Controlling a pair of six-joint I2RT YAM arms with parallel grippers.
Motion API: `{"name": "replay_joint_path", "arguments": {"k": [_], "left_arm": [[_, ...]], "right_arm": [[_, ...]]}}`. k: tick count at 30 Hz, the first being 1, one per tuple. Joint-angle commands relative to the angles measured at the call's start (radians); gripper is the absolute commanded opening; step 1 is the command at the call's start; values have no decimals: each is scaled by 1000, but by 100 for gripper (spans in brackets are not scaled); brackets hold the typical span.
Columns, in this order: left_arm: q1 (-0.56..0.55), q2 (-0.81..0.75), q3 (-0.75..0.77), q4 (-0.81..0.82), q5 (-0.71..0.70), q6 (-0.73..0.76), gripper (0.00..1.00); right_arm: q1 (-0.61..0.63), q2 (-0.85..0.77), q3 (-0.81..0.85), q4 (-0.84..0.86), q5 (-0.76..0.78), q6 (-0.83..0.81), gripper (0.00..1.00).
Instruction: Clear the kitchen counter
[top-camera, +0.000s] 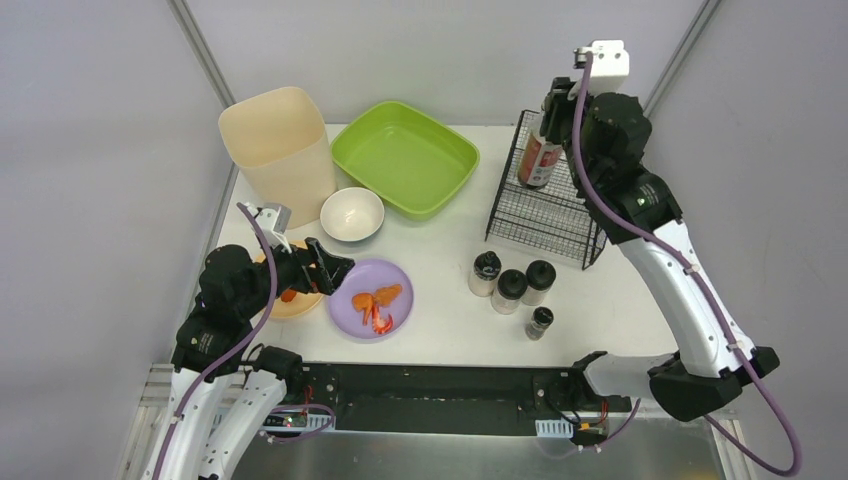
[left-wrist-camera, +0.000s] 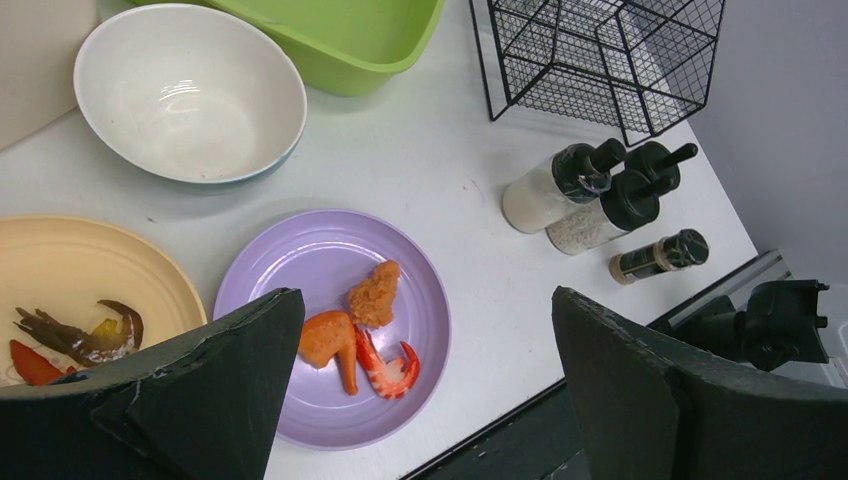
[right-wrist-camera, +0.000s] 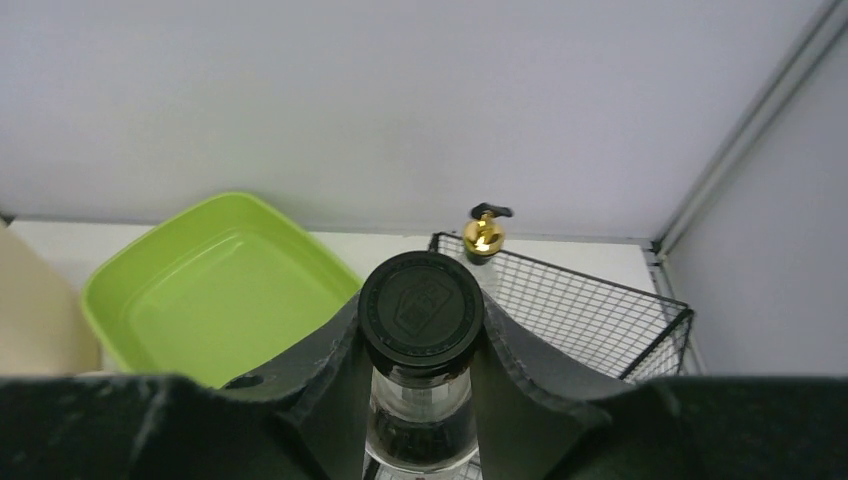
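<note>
At the far left a tall beige bin (top-camera: 278, 150) is standing at the back of the kitchen counter (top-camera: 445, 325), the white tabletop that is carrying everything here. In front of it the left gripper (top-camera: 338, 268) is hovering with its jaws spread wide and nothing between them, over the seam between a yellow plate (left-wrist-camera: 70, 270) of scraps and a purple plate (top-camera: 372, 298) holding a shrimp and fried pieces. The purple plate is lying just below and to the right of that gripper, so the left arm is the nearer one for it. Behind it a white bowl (top-camera: 352, 214) is sitting just beside a green tray (top-camera: 405, 157). Right of centre, four spice shakers (top-camera: 510, 291) are standing clustered, nearer the right arm's base. At the back right, the right gripper (right-wrist-camera: 421, 345) is pinching a black-capped bottle (top-camera: 540, 155) by its neck, upright with its long axis vertical, over the rear left corner of the wire rack (top-camera: 545, 215). Whether its base is resting on the mesh cannot be told. A gold-topped bottle (right-wrist-camera: 484, 234) is already standing in the rack just behind it, so the release probably calls for a straight descent that keeps clear of that neighbour.
</note>
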Motion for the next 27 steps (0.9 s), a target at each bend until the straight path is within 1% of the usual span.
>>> {"name": "replay_joint_path", "arguments": {"k": [1, 8, 12, 15, 20, 27], "left_arm": [[13, 2, 5, 30, 26, -10, 100], [15, 0, 4, 30, 31, -11, 100], [16, -7, 4, 30, 42, -15, 100], [17, -4, 6, 30, 54, -17, 100], [17, 11, 9, 30, 82, -24, 100], [23, 21, 8, 36, 112, -34, 100]], "right_arm": [[-88, 12, 137, 85, -27, 7, 0], [-247, 88, 174, 97, -59, 50, 0], [-340, 120, 157, 166, -104, 75, 0], [-411, 160, 183, 173, -138, 111, 0], [-468, 228, 235, 180, -163, 118, 0], [-507, 332, 308, 188, -165, 116, 0]]}}
